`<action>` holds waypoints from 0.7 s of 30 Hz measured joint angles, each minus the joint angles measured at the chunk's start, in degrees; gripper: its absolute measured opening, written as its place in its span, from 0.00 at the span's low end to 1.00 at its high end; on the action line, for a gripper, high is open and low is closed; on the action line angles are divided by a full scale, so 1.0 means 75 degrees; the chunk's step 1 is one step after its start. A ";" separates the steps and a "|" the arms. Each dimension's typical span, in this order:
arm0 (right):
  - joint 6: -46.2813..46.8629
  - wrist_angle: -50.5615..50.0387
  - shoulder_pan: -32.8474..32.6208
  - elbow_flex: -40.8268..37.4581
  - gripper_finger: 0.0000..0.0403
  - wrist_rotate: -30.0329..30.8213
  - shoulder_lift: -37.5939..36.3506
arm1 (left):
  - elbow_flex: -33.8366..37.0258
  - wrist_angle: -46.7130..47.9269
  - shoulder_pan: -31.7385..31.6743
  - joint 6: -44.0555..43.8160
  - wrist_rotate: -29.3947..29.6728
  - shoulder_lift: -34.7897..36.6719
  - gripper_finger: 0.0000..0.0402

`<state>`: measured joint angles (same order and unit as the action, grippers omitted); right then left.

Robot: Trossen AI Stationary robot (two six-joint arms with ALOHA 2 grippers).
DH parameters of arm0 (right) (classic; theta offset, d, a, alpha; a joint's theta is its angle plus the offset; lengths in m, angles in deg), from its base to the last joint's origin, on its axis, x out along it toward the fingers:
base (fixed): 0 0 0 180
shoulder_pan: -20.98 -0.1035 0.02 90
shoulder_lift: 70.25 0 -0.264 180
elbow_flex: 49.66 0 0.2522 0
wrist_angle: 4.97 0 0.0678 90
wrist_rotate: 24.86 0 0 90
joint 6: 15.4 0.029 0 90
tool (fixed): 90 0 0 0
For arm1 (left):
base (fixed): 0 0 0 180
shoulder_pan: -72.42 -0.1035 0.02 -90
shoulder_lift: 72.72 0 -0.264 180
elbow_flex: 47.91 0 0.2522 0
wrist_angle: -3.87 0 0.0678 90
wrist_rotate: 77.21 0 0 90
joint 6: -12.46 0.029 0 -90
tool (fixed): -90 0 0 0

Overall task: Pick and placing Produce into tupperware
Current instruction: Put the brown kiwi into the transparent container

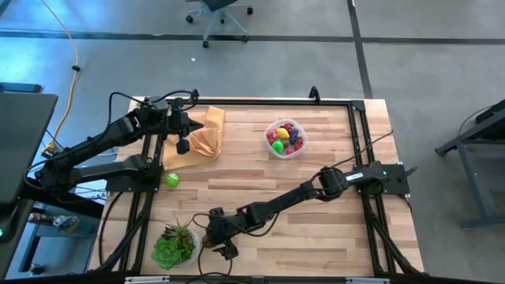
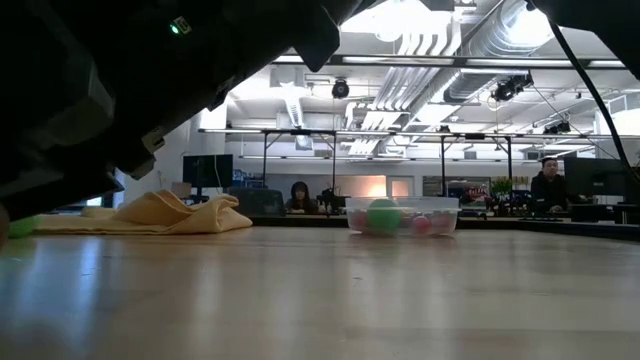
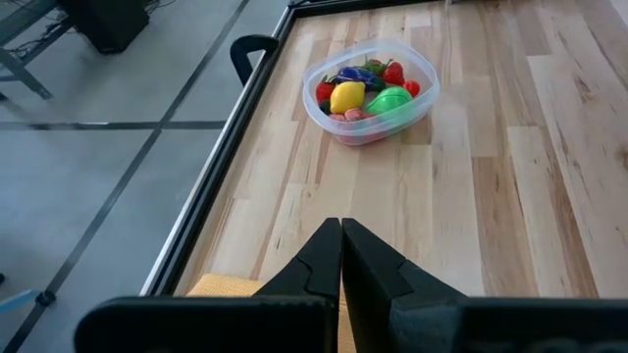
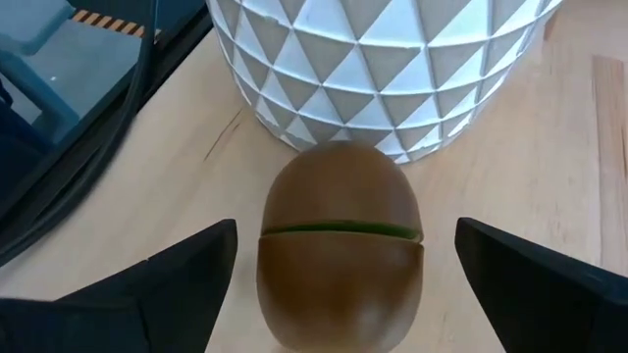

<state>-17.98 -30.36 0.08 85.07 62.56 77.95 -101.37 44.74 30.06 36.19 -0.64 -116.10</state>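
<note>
While the brown toy fruit (image 4: pixel 339 240) lies on the table (image 1: pixel 316 229) just beside the white plant pot (image 4: pixel 378 69), the right gripper (image 4: pixel 343 265) reaches around it with its fingers (image 4: pixel 172 275) spread wide, one on each side, not touching it. In the high view this gripper (image 1: pixel 213 233) sits at the near edge, next to the leafy plant (image 1: pixel 173 244). The clear tub (image 1: pixel 285 139) stands toward the far side of the table, well apart, holding red, yellow, green and purple produce (image 3: pixel 368 88). A loose green piece (image 1: pixel 172 179) lies near the table's left edge. The left gripper (image 1: pixel 183 134) hangs over the tan cloth (image 1: pixel 207 134), its fingers (image 3: pixel 339 270) pressed together, empty.
</note>
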 joint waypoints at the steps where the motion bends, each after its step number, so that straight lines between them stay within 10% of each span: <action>1: 0.0003 -0.0006 0.0002 0.0000 0.93 0.0003 0.0000 | 0.0002 -0.0002 0.0002 0.0002 0.0000 0.0000 0.01; 21: 0.0170 0.0150 0.0002 0.0006 0.82 -0.0240 0.0157 | 0.0002 -0.0002 0.0000 0.0002 0.0006 0.0000 0.01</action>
<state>-16.70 -29.23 0.10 85.11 60.76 79.13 -101.35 44.73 30.05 36.21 -0.60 -116.10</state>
